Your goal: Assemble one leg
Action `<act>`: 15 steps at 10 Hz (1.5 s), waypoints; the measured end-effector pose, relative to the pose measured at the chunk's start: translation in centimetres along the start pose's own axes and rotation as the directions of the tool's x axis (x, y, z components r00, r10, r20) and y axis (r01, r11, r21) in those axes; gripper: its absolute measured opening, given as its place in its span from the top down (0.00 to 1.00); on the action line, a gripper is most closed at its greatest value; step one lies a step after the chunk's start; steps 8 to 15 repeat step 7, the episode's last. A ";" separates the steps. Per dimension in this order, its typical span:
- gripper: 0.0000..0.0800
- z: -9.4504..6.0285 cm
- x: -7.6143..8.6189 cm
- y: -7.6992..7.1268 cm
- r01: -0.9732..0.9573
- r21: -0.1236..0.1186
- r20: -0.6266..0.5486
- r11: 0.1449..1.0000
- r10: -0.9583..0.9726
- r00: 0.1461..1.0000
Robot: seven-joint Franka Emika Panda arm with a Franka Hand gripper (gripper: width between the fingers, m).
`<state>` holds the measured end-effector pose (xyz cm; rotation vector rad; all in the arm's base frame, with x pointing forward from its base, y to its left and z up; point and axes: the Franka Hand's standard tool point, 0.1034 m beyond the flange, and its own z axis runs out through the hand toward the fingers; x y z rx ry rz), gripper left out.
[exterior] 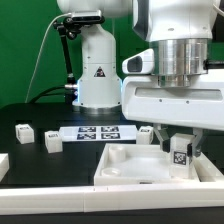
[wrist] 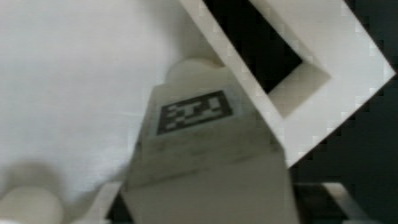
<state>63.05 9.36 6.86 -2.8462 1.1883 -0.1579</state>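
Observation:
My gripper [exterior: 179,148] is opening around the leg [exterior: 180,153], a small white block with a black-and-white tag facing the camera. The leg is upright over the corner of the large white base [exterior: 130,168] on the exterior view's right; whether the leg touches the base I cannot tell. In the wrist view the leg [wrist: 205,140] fills the middle, tag outward, between my gripper's [wrist: 217,202] fingers, with the base's flat face [wrist: 71,80] and an angled rim [wrist: 302,90] behind it.
Two loose legs [exterior: 22,130] [exterior: 52,141] lie on the black table at the exterior view's left. The marker board [exterior: 95,132] lies behind the base. Another small white block [exterior: 146,133] stands by the base's far edge. A white piece [exterior: 3,162] shows at the left edge.

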 end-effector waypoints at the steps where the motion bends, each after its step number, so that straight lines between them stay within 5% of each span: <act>1: 0.37 0.0 0.0 0.0 0.000 0.000 0.000 1.000 0.000 1.000; 2: 0.37 0.0 0.0 0.0 0.000 0.000 0.000 1.000 0.000 1.000; 3: 0.22 0.0 0.0 0.0 0.000 -0.001 0.000 1.000 0.000 1.000; 4: 0.20 0.1 0.0 0.0 0.000 -0.001 0.000 1.000 0.000 1.000; 15: 0.19 0.1 0.0 0.0 0.000 -0.001 0.001 1.000 0.000 1.000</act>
